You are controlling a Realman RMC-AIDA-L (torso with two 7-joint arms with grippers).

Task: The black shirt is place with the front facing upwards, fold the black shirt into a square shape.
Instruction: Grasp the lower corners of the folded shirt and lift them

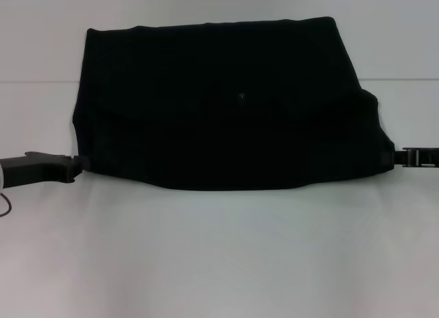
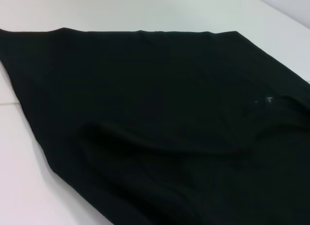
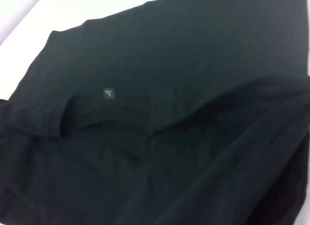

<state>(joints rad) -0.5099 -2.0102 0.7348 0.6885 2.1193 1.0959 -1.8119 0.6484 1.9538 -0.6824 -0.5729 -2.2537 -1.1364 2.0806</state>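
Observation:
The black shirt point(image 1: 219, 105) lies across the white table, folded into a wide band with its near edge sagging in a curve. A small blue neck label point(image 3: 109, 94) shows by the collar in the right wrist view. Faint white lettering shows on it. My left gripper point(image 1: 81, 164) meets the shirt's near left corner, and the cloth runs to a point at it. My right gripper point(image 1: 396, 157) meets the near right corner, where the cloth bulges out to its tip. Both look shut on the cloth. The left wrist view shows only black shirt point(image 2: 160, 113) over the table.
The white table point(image 1: 219, 263) spreads in front of the shirt and beyond it. A faint seam line point(image 1: 41, 81) crosses the table behind the shirt. A thin cable point(image 1: 5, 207) hangs below my left arm.

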